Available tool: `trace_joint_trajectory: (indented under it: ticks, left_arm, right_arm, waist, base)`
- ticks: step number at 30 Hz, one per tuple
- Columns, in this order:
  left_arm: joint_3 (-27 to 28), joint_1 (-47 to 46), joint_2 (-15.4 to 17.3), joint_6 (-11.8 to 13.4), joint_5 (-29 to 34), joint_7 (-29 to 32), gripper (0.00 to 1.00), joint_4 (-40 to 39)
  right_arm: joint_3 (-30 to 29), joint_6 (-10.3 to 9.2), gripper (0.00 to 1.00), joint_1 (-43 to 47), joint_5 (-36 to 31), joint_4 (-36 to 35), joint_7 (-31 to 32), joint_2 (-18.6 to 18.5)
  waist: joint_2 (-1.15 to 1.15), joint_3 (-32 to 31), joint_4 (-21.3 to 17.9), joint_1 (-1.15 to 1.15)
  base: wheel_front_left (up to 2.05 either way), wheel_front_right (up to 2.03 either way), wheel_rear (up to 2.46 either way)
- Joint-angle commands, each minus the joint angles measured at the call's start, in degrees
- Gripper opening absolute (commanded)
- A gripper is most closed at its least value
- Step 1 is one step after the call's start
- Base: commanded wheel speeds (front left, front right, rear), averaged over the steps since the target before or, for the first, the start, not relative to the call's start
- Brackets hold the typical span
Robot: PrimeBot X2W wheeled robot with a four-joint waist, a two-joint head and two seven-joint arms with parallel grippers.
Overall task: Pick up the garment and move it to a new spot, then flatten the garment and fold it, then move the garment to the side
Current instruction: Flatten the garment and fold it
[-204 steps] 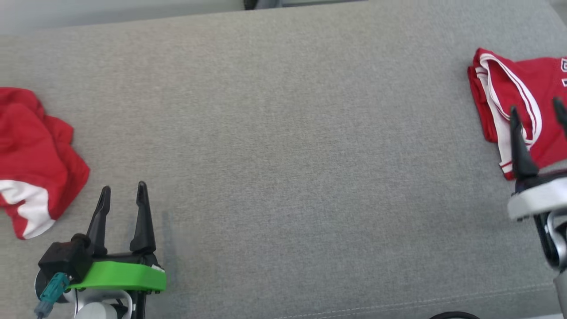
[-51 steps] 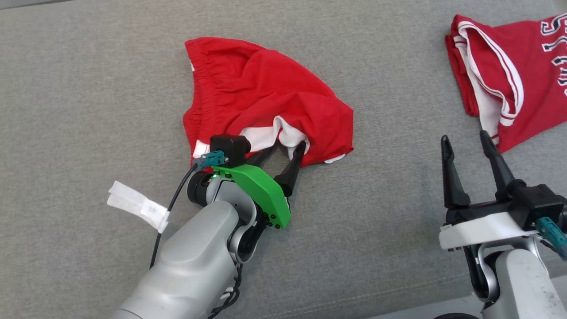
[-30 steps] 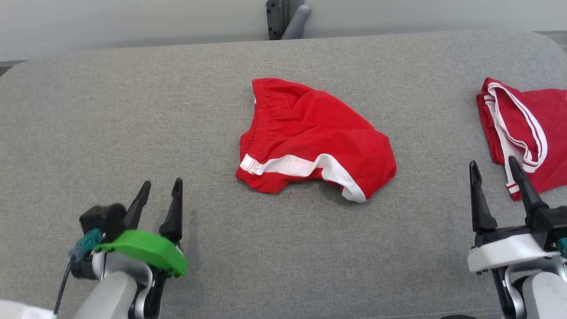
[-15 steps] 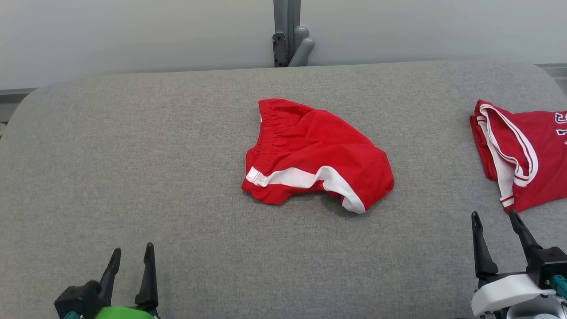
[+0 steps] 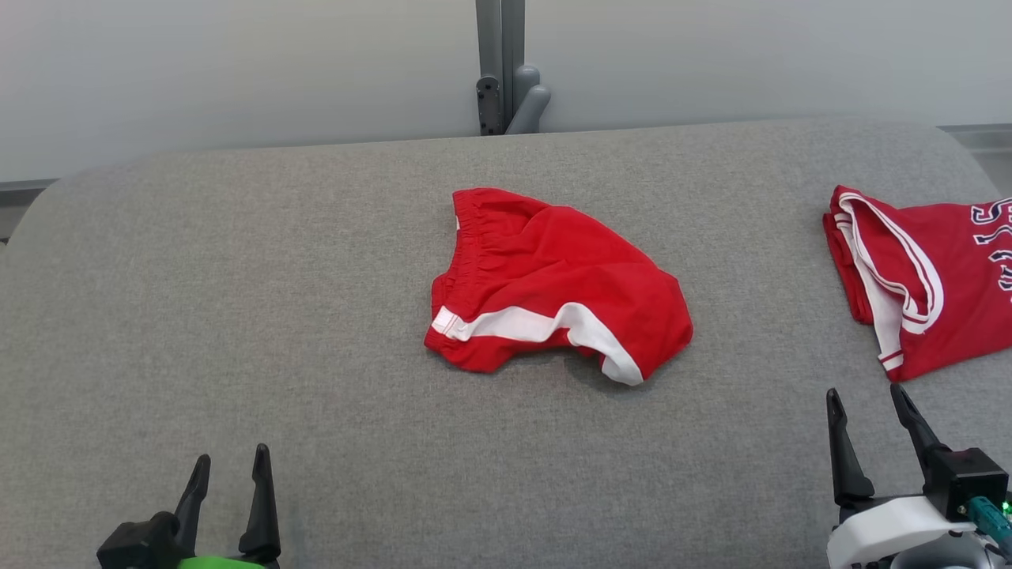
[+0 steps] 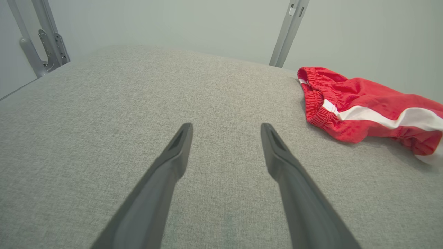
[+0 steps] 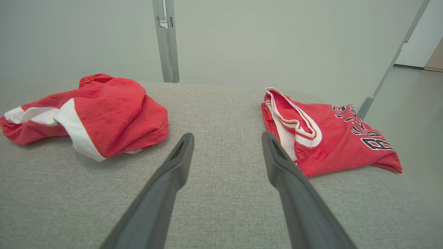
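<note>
At the robot's end of the grey cloth-covered surface (image 5: 237,316), the left gripper (image 5: 232,454) hangs well short of the red shorts (image 5: 553,276) and off to their left. Its jaws are spread wide, with nothing between them but bare grey weave. The right gripper (image 5: 863,390) sits a touch further in, also on the near side of the shorts but off to their right, and its jaws are likewise released and empty. Neither gripper touches any cloth. Past both, the shorts lie loose around the middle of the surface, well apart from either gripper. They are crumpled rather than flat. The gathered elastic waistband is at their far left corner, a broad white stripe runs along their near edge and curls down at the near right, and the red cloth humps up in soft folds, casting a small shadow on the near side. To the right of the shorts, with a clear strip of grey between, a red jersey (image 5: 941,300) with white trim and dark lettering lies folded over on itself and runs off the edge of the head view. Beyond the shorts the surface ends in a rounded far edge, and directly behind them a grey metal post (image 5: 498,71) with a bracket stands against a pale wall (image 5: 237,71).
</note>
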Motion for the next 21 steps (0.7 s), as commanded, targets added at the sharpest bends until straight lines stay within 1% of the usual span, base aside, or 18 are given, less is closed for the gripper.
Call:
trace_joint_trajectory:
  ticks: [1, 3, 6, 10, 14, 15, 16, 21]
  left_arm:
    - [-0.1, -0.7, 0.3, -0.2, 0.0, 0.0, 1.00, -0.4]
    - [-0.4, -1.3, 0.4, -0.2, -0.3, 0.0, 1.00, -0.6]
    - [-3.1, -4.8, 1.0, -0.2, -1.1, 0.0, 1.00, -1.0]
    - [-8.7, -11.5, 2.7, -0.2, -1.9, 0.0, 1.00, -0.2]
    - [-15.1, -20.3, 4.2, -0.2, -3.6, 0.0, 1.00, 4.4]
    - [-17.6, -22.2, 4.7, -0.2, -3.9, 0.7, 1.00, 6.3]
    - [-23.0, -27.3, 5.5, -0.2, -5.3, 1.5, 1.00, 9.0]
    - [-34.6, -36.9, 8.8, -0.2, -10.0, 4.0, 1.00, 14.9]
  right_arm:
    - [0.2, -0.09, 1.00, -0.8, 0.3, -0.3, -0.1, -0.1]
    - [0.3, -0.09, 1.00, -1.0, 0.4, -0.5, -0.1, -0.2]
    - [0.5, -0.09, 1.00, -2.7, 0.5, -1.9, -0.1, -0.7]
    - [0.8, -0.09, 1.00, -5.8, 0.2, -4.7, -0.1, -1.2]
    - [0.9, -0.09, 1.00, -9.1, 0.3, -7.1, -0.1, -1.4]
    - [1.3, -0.09, 1.00, -9.9, 0.3, -7.6, -0.1, -1.3]
    - [2.0, -0.09, 1.00, -11.6, 0.2, -8.5, -0.1, -1.0]
    - [4.3, -0.09, 1.00, -13.9, 0.5, -8.8, -0.1, -0.3]
  waist:
    - [0.00, 0.5, -0.1, 0.00]
    - [0.00, 0.8, -0.2, 0.00]
    - [0.00, 3.4, -0.3, 0.00]
    - [0.00, 7.5, -0.9, 0.00]
    - [0.00, 11.8, -1.7, 0.00]
    - [0.00, 13.1, -2.1, 0.00]
    - [0.00, 15.7, -2.9, 0.00]
    - [0.00, 19.8, -4.9, 0.00]
  base:
    - [0.00, 0.00, 0.00]
    - [0.00, 0.00, 0.00]
    - [0.00, 0.00, 0.00]
    - [0.00, 0.00, 0.00]
    - [0.00, 0.00, 0.00]
    - [0.00, 0.00, 0.00]
    - [0.00, 0.00, 0.00]
    - [0.00, 0.00, 0.00]
